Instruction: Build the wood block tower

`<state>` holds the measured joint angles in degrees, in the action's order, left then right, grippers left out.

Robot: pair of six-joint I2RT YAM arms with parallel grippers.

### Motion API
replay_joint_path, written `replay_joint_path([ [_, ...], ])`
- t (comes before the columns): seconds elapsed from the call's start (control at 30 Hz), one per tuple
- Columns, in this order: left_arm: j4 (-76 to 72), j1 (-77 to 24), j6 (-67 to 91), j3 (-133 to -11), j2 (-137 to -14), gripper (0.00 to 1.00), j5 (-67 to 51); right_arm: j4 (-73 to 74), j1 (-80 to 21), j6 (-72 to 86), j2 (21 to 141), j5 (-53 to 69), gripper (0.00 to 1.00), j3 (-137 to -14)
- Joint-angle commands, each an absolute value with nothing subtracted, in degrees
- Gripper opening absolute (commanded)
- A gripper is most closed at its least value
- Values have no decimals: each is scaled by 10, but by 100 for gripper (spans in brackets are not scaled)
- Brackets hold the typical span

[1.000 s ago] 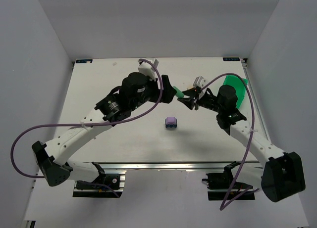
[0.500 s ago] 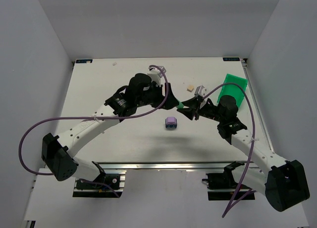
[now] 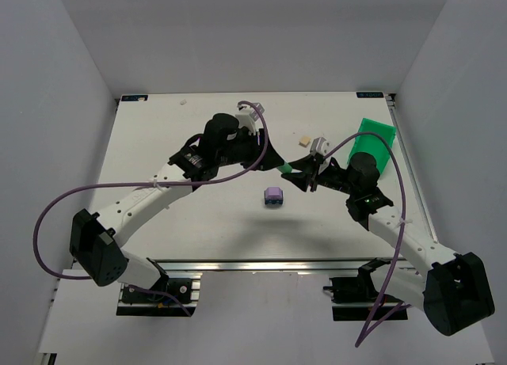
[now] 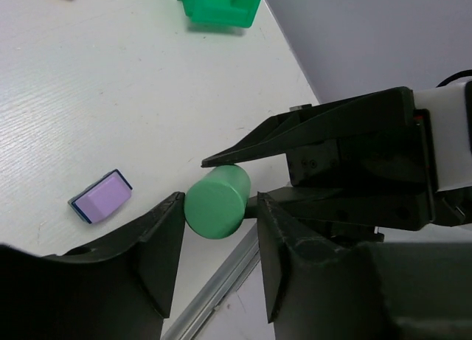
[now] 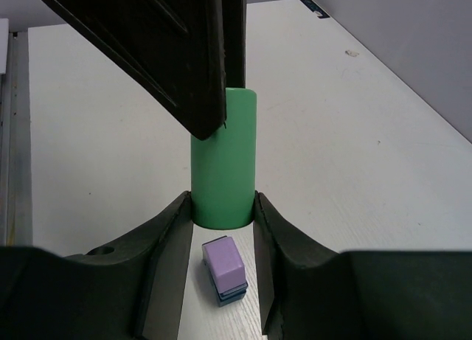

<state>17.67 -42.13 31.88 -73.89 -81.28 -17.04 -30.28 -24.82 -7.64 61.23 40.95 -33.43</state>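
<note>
My right gripper (image 5: 222, 200) is shut on the lower end of a green cylinder (image 5: 223, 163), which it holds in the air above the table's middle. My left gripper (image 4: 219, 196) stands round the cylinder's (image 4: 217, 201) other end. One finger touches it and a thin gap shows at the other. The two grippers meet nose to nose in the top view, left gripper (image 3: 279, 165) facing right gripper (image 3: 298, 175). Just below them on the table sits the tower (image 3: 273, 195): a lilac block on a dark blue block (image 5: 225, 270).
A bright green bin (image 3: 372, 143) stands at the back right near the table's edge. A small cream block (image 3: 303, 138) lies behind the grippers. A white scrap (image 3: 183, 101) rests at the far left edge. The aluminium rail (image 3: 261, 264) runs along the near edge.
My left arm swung its gripper down and right to the cylinder, and its jaws closed from wide to nearly touching it. My right gripper shifted slightly forward, still holding the cylinder.
</note>
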Motion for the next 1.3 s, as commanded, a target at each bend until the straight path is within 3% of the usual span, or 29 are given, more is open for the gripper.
replay_joint_path([
  [0.0, 157, -417, 323, -738, -815, 52, -199, -335, -251, -78, 608, 419, 16, -345],
  [0.13, 138, -415, 327, -727, -811, 43, -212, -328, -252, -86, 609, 426, 16, -348],
  [0.23, 134, -415, 326, -727, -812, 27, -221, -316, -253, -92, 613, 415, 18, -351],
  [0.33, 143, -415, 320, -728, -810, 17, -215, -306, -252, -99, 613, 400, 22, -352],
  [0.37, 144, -414, 317, -729, -809, 6, -212, -303, -253, -100, 613, 397, 25, -352],
  [0.4, 148, -415, 314, -730, -808, 4, -207, -300, -252, -104, 613, 395, 29, -353],
  [0.43, 155, -415, 307, -732, -808, 1, -197, -295, -251, -105, 613, 389, 46, -354],
  [0.47, 166, -416, 291, -737, -808, 0, -193, -294, -251, -103, 615, 382, 72, -354],
  [0.5, 175, -416, 291, -743, -809, 0, -184, -294, -250, -103, 615, 382, 89, -353],
  [0.7, 327, -429, 229, -821, -861, 0, -11, -238, -248, -63, 578, 217, 89, -346],
  [0.8, 364, -432, 216, -867, -894, 0, 25, -180, -248, -25, 548, 57, 89, -358],
  [0.83, 361, -433, 213, -868, -909, 0, 25, -167, -248, -17, 539, -37, 89, -360],
  [0.93, 325, -439, 215, -840, -921, 0, 17, -95, -248, 20, 540, -166, 89, -381],
  [1.27, 350, -482, 241, -864, -969, 0, 67, -34, -248, 27, 545, -168, 89, -400],
])
